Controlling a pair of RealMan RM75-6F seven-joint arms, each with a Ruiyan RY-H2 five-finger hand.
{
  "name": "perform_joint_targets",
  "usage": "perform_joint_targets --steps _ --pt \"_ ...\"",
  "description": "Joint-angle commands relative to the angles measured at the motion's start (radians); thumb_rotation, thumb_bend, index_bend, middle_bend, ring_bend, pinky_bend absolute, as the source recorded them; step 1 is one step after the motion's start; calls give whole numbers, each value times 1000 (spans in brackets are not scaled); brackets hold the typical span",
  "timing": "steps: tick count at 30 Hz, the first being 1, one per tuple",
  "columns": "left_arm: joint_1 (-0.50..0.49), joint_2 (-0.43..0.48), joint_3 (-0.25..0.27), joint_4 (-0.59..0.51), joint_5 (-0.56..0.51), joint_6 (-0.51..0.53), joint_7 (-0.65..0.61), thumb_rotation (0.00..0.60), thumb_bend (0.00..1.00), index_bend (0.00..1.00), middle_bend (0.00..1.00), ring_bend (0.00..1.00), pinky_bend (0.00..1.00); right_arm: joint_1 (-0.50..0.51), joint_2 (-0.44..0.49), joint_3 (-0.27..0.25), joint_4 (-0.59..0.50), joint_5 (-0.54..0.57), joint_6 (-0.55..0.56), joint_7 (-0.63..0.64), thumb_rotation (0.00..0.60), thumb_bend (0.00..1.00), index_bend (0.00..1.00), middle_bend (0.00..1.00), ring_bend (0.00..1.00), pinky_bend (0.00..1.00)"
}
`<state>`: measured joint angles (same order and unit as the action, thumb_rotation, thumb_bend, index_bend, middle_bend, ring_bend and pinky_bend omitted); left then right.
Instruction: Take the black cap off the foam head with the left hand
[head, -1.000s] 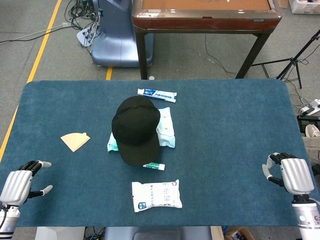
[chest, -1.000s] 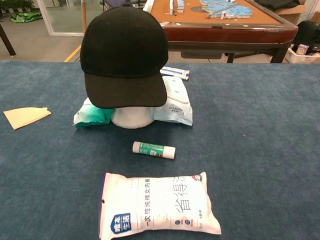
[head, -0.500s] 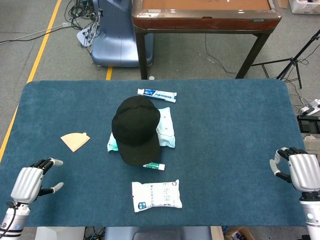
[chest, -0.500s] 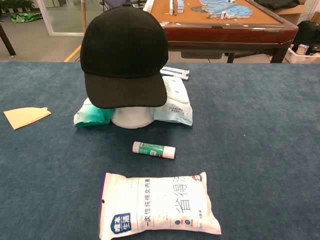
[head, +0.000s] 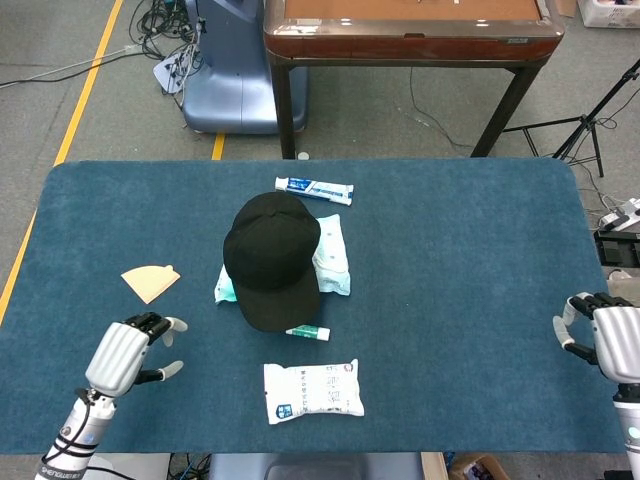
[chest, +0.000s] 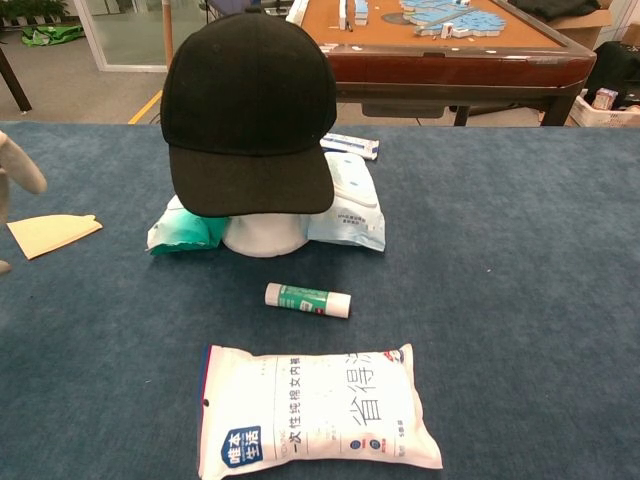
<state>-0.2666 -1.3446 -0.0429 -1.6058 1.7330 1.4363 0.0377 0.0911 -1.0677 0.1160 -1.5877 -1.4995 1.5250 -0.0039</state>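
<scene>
Head view: black cap (head: 272, 259) sits well apart from the empty, spread-fingered left hand (head: 125, 352) near the table's front-left.

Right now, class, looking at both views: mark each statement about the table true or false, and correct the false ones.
1. The cap sits on the foam head. True.
2. The left hand grips the cap. False: it is near the table's front edge, apart from the cap, holding nothing.
3. A glue stick lies between the head and the white packet. True.
4. The right hand holds the toothpaste. False: the toothpaste lies behind the cap.
</scene>
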Motion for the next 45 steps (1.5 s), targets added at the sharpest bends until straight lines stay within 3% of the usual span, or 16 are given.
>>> perform_joint_targets --steps 1,7,20,45 --pt "-32 -20 -4 -18 7 -37 9 600 23 393 619 427 550 1 7 6 -6 1 6 -4 600 440 748 600 510 563" --pt "-81 -63 -15 -33 17 -77 27 600 6 334 623 412 519 -3 18 8 -14 5 12 -6 600 440 748 600 510 562" --pt "-162 -211 -90 14 0 -77 137 600 0 357 706 457 512 -7 16 7 20 24 1 38 600 440 748 600 510 563" --pt "-249 -351 -111 97 -36 -90 216 600 0 371 734 478 513 -16 22 7 39 23 10 76 600 440 748 600 510 563"
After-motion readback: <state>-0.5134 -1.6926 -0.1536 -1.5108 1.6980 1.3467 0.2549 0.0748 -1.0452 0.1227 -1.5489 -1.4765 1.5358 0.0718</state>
